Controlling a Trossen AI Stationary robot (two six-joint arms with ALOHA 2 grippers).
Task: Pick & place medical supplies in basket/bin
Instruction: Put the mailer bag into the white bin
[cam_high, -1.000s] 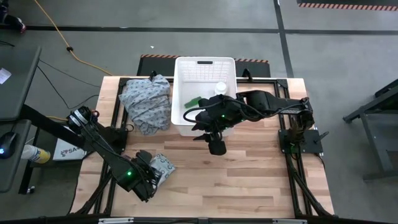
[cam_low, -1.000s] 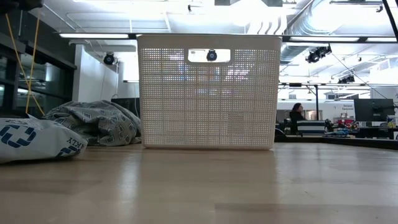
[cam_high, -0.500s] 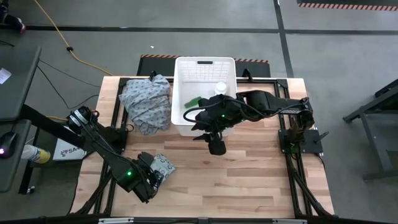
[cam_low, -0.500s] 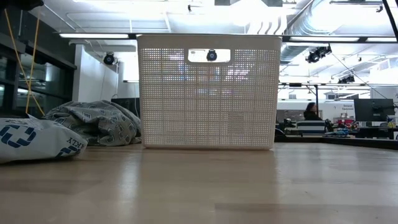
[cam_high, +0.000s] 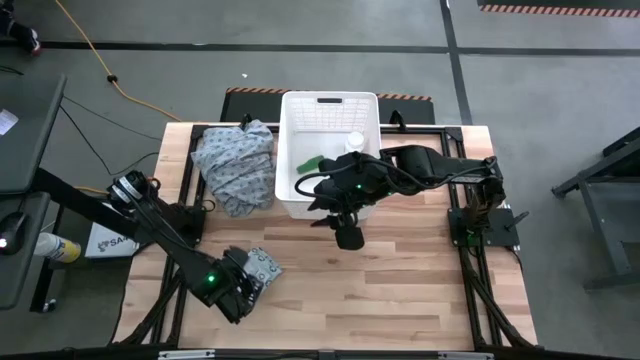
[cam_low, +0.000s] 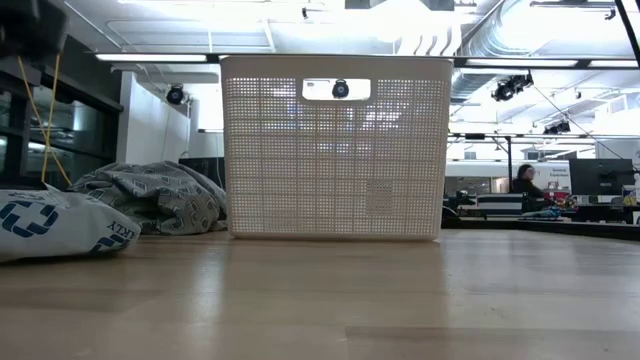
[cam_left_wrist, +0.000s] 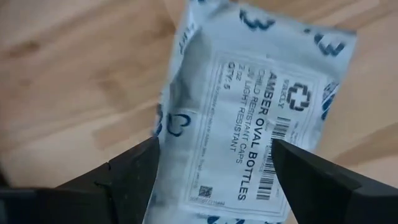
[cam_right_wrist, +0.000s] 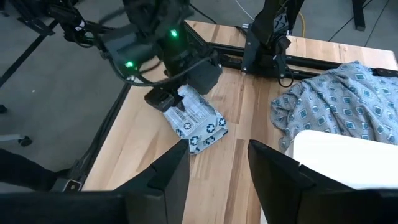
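A flat white soft packet with blue looped-arrow logos lies on the table near its near-left corner. My left gripper (cam_high: 243, 283) (cam_left_wrist: 214, 143) is open just above it, one finger to each side of the packet's labelled end (cam_left_wrist: 249, 106); no touch shows. My right gripper (cam_high: 348, 238) (cam_right_wrist: 217, 144) is partly shut in the air in front of the white perforated bin (cam_high: 330, 97) (cam_low: 335, 150). Inside the bin lie a white pill bottle (cam_high: 354, 142) and a green stick-shaped box (cam_high: 310, 162). The tube and the orange piece are out of view.
A crumpled grey-blue patterned cloth (cam_high: 235, 165) (cam_low: 150, 200) (cam_right_wrist: 336, 106) lies left of the bin, against its wall. Bare wood stretches across the table's near half and right side. A person sits at a desk in the room far behind the table.
In the low view my left gripper has come down toward the packet. The right arm has kept still. The person in the room behind has moved to the right.
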